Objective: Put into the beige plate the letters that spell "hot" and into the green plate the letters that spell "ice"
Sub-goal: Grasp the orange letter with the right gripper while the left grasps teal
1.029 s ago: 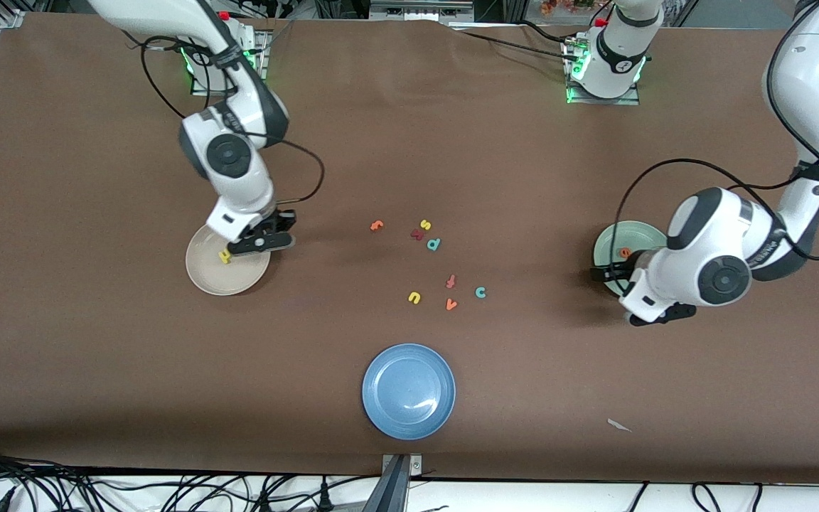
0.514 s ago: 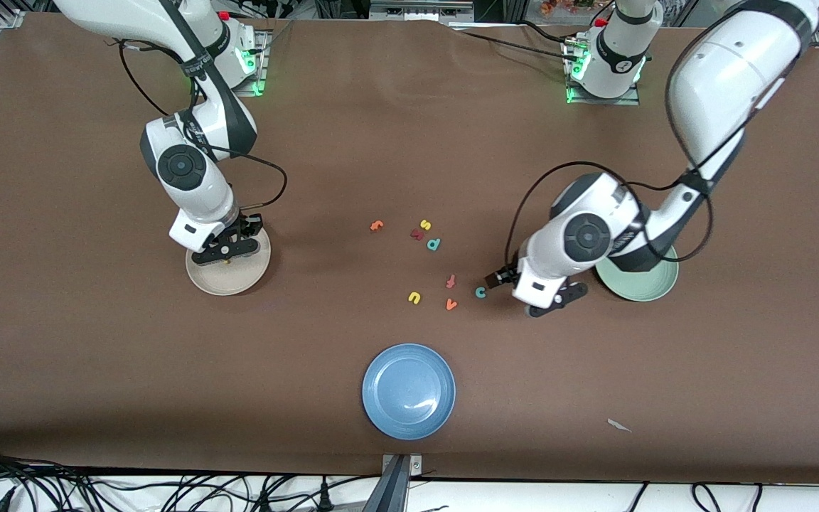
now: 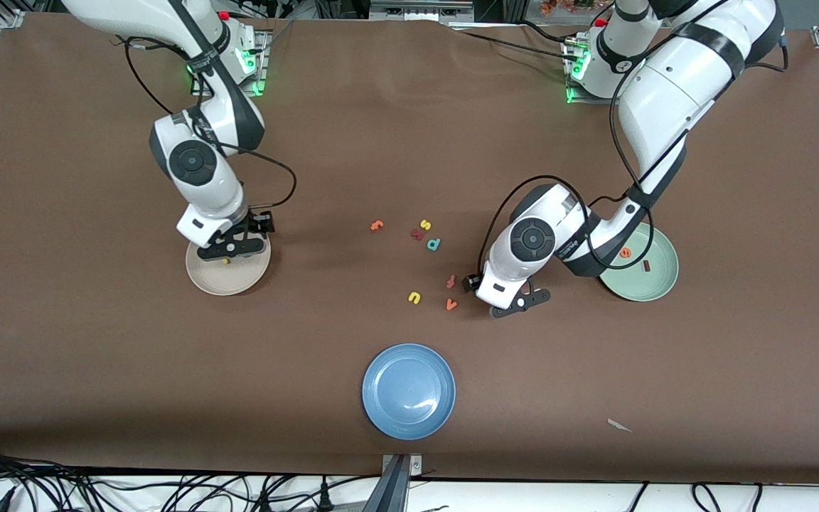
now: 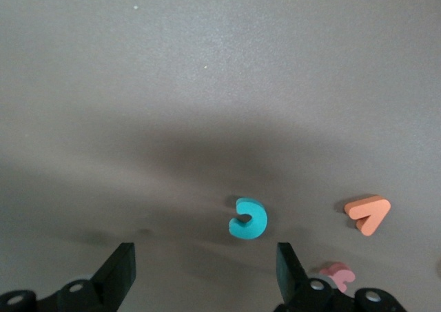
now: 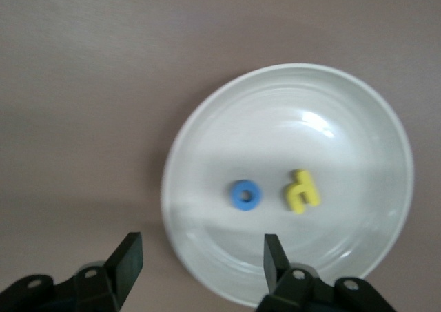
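The beige plate (image 3: 205,279) (image 5: 289,119) holds a yellow "h" (image 3: 226,261) (image 5: 302,190) and a blue "o" (image 5: 245,195). My right gripper (image 3: 230,247) (image 5: 202,246) hangs open over that plate's edge, with nothing between its fingers. The green plate (image 3: 655,286) holds an orange "e" (image 3: 625,252) and a dark red "i" (image 3: 646,267). My left gripper (image 3: 516,304) (image 4: 205,257) is open just above the table at the teal "c" (image 4: 248,218), which lies just ahead of the fingertips and is hidden in the front view. The orange "t" (image 3: 376,226) lies mid-table.
Loose letters lie mid-table: a yellow "s" (image 3: 424,225), a dark red letter (image 3: 417,233), a teal "p" (image 3: 434,244), a yellow "u" (image 3: 414,298), a reddish "f" (image 3: 451,281) (image 4: 337,274) and an orange "v" (image 3: 451,304) (image 4: 368,214). A blue plate (image 3: 409,391) sits nearest the front camera.
My right gripper has opened and the "o" now lies in the beige plate. My left arm swung from the green plate over to the loose letters, stopping at the "c".
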Tool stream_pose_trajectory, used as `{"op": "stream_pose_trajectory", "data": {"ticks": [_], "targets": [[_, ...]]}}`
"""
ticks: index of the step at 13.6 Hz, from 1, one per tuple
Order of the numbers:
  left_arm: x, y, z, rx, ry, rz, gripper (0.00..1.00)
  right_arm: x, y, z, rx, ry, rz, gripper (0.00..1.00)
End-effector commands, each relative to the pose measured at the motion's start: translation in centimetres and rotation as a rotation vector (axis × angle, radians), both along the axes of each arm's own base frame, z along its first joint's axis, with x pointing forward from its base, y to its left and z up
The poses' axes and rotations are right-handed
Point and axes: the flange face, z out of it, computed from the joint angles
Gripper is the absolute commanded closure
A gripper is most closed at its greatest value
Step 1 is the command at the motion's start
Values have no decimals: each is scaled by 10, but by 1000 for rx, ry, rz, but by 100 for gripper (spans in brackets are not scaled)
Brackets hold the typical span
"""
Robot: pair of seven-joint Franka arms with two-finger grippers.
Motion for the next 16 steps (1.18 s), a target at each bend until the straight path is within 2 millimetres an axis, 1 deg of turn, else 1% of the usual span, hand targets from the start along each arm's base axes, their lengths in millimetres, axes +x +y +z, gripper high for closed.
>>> {"op": "stream_pose_trajectory", "data": {"ticks": [1, 2, 3, 4, 5, 7, 8, 9, 10, 11, 12, 13, 15, 16], "targets": [[3, -11, -1, -9, -6, -37, 12, -8, 62, 7, 28, -44, -105, 20], [4, -12, -6, -10, -2, -42, 15, -13, 88, 8, 40, -57, -140, 20], [10, -11, -2, -15, -14, -35, 18, -19, 109, 6, 47, -64, -177, 20], [10, -14, -4, -19, -14, -36, 18, -22, 125, 4, 56, -70, -217, 20], [7, -24, -5, -21, -16, -49, 18, -23, 136, 2, 62, -73, -249, 20], [13, -21, -11, -6, -24, -42, 19, -27, 166, -4, 78, -77, -285, 20], [14, -20, -13, -4, -24, -46, 24, -29, 178, -7, 85, -80, -312, 20], [14, -19, -15, -4, -22, -59, 27, -30, 191, -8, 94, -83, -339, 20], [14, -20, -14, -7, -23, -64, 31, -31, 200, -8, 102, -87, -365, 20], [14, -19, -17, -5, -20, -64, 33, -36, 210, -12, 103, -86, -392, 20], [16, -19, -20, -9, -20, -61, 34, -41, 215, -17, 102, -84, -407, 20], [24, -20, -20, -20, -29, -47, 37, -44, 221, -22, 118, -86, -417, 20], [28, -20, -21, -24, -33, -41, 41, -55, 236, -38, 150, -89, -456, 20], [28, -20, -21, -24, -31, -39, 47, -63, 244, -43, 148, -86, -453, 20]]}}
